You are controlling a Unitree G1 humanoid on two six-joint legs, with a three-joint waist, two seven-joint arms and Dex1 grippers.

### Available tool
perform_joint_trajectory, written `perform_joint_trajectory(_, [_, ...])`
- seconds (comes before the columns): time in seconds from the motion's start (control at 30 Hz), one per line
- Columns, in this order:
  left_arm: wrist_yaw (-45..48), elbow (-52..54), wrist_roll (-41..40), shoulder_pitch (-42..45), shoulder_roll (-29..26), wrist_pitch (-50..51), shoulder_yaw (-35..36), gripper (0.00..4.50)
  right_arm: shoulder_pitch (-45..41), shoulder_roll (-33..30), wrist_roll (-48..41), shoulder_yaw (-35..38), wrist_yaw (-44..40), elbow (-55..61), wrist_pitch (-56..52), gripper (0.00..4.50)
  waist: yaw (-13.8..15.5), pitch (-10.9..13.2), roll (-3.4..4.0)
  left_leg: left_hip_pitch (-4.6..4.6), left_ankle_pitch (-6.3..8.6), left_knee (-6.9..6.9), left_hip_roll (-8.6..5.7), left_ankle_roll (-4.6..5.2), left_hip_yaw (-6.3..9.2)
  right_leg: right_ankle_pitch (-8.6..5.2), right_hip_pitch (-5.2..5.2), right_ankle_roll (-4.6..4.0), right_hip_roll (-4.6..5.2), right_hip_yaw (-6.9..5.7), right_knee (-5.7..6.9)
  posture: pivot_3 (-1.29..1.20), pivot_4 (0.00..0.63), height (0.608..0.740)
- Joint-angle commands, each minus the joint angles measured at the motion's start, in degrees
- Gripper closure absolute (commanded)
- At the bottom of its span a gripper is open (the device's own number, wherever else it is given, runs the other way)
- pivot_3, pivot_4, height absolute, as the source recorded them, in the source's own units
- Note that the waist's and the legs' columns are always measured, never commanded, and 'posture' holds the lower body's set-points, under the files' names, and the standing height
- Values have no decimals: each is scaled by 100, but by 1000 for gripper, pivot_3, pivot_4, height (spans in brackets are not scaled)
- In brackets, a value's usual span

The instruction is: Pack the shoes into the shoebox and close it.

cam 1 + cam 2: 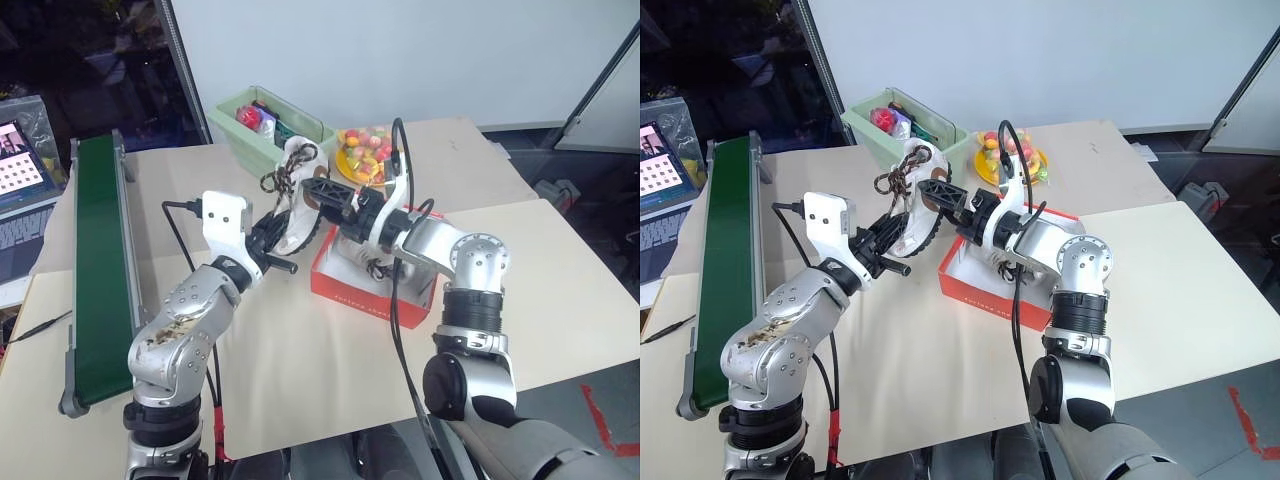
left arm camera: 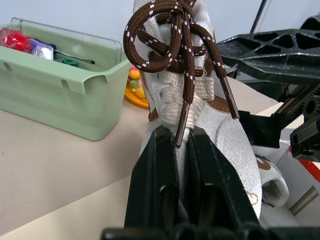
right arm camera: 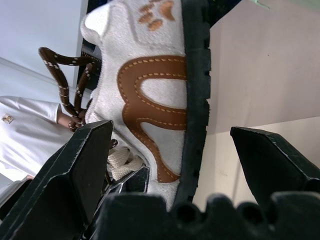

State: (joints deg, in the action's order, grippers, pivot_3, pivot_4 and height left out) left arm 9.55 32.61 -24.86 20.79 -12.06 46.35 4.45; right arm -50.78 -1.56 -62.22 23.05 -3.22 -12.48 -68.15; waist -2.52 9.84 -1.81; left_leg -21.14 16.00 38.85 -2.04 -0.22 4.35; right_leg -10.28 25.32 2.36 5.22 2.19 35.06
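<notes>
One cream shoe [image 1: 298, 185] with dark brown laces hangs above the table, just left of the red shoebox [image 1: 352, 292]. My left gripper [image 2: 176, 135] is shut on its upper, below the lace knot. The open right gripper [image 3: 180, 145] reaches in from the box side, one finger on each side of the shoe's black sole [image 3: 196, 90]. I cannot tell whether those fingers touch it. The shoebox stands open with its white inside showing. Something pale with brown laces [image 1: 375, 266] lies in it, mostly hidden under my right arm.
A light green bin [image 1: 262, 128] of small items and a bowl of coloured fruit [image 1: 364, 150] stand behind the shoe. A green conveyor [image 1: 100, 270] runs along the table's left side, with a laptop [image 1: 22, 190] beyond it. A person's white shirt [image 3: 20, 135] shows in the right wrist view.
</notes>
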Motion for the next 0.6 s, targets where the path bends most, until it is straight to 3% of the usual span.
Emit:
perform_joint_trajectory(0.03, [0, 103, -22, 183, -33, -120, 35, 4500, -75, 18, -156, 28, -26, 96, 46, 513, 0, 0, 0, 0, 0, 0, 0, 0, 0, 0, 0, 0, 0, 0, 0, 0, 150, 740])
perform_joint_trajectory(0.13, [-3, 114, -21, 160, -33, -114, 22, 4500, -75, 39, -192, 44, -34, 126, 61, 1297, -3, 0, 0, 0, 0, 0, 0, 0, 0, 0, 0, 0, 0, 0, 0, 0, 150, 740])
perform_joint_trajectory(0.4, [-15, 118, -20, 125, -32, -136, 24, 4500, -125, 143, -358, 104, 25, 184, 23, 4068, -1, 0, 0, 0, 0, 0, 0, 0, 0, 0, 0, 0, 0, 0, 1, 0, 150, 740])
perform_joint_trajectory(0.47, [-11, 124, -16, 100, -33, -138, 11, 4500, -137, 191, -465, 174, 94, 176, 3, 4307, -2, 0, 0, 0, 0, 0, 0, 0, 0, 0, 0, 0, 0, 0, 1, 0, 150, 740])
perform_joint_trajectory(0.6, [3, 98, 16, 74, -49, -147, -48, 4500, -171, 278, -770, 318, 282, 168, -46, 4308, -1, 0, 0, 0, 0, 0, 0, 0, 0, 0, 0, 0, 0, 0, 1, 0, 150, 740])
